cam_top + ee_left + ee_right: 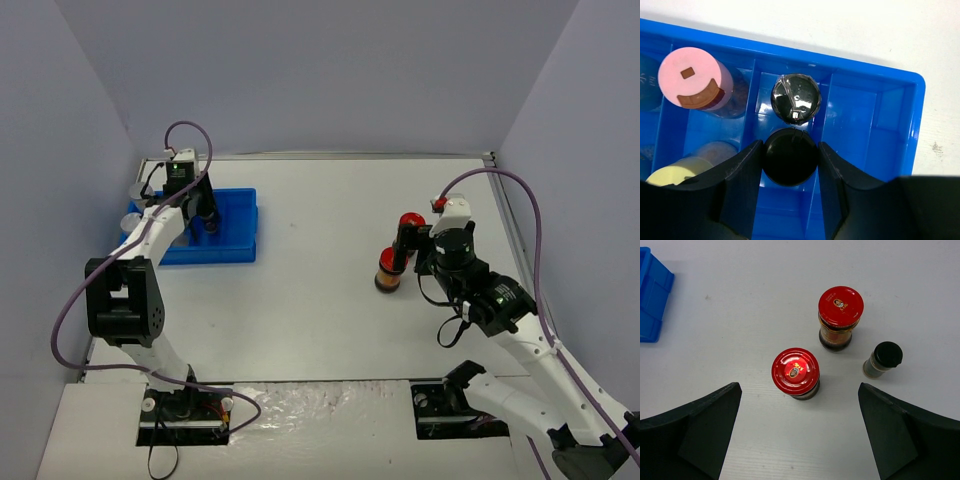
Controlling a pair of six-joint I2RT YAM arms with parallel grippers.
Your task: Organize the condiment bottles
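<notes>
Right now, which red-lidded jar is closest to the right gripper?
The near red jar, standing alone in line with the gap between the open fingers. The far red jar stands beyond it, beside a black-capped jar.

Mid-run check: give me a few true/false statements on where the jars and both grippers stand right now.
1. The left gripper is shut on a black-capped jar inside the blue tray. True.
2. Both red-lidded jars sit in the blue tray. False: they stand on the table.
3. The right gripper is open and holds nothing. True.
4. The pink-capped jar lies tipped on the table. False: it stands upright in the tray.
</notes>
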